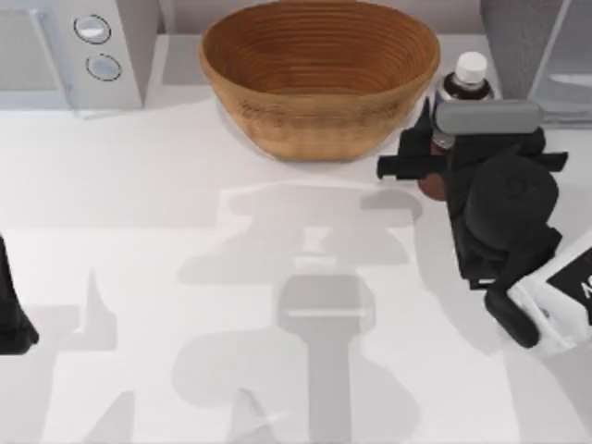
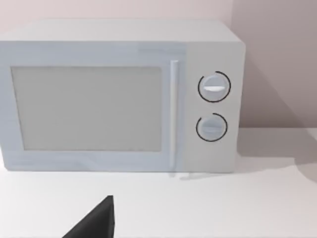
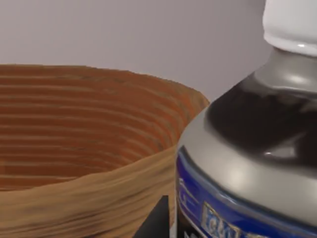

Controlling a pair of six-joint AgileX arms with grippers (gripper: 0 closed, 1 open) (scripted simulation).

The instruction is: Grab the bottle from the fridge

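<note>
The bottle (image 1: 465, 81), white-capped with a reddish-brown base, is held a little above the table just right of the woven basket (image 1: 319, 74), outside the fridge (image 1: 520, 32). My right gripper (image 1: 425, 148) is around the bottle's body and shut on it. The arm's dark wrist covers the bottle's middle. In the right wrist view the bottle (image 3: 247, 158) is very close, with a blue label band and its white cap (image 3: 292, 22). One dark fingertip (image 3: 157, 220) lies against its side. My left gripper (image 1: 11, 319) is parked at the table's left edge.
A white box with two round knobs (image 1: 92, 46) stands at the back left and also faces the left wrist camera (image 2: 119, 96). The fridge's pale door panel (image 1: 569, 69) stands at the far right. The basket's rim (image 3: 99, 173) is close beside the bottle.
</note>
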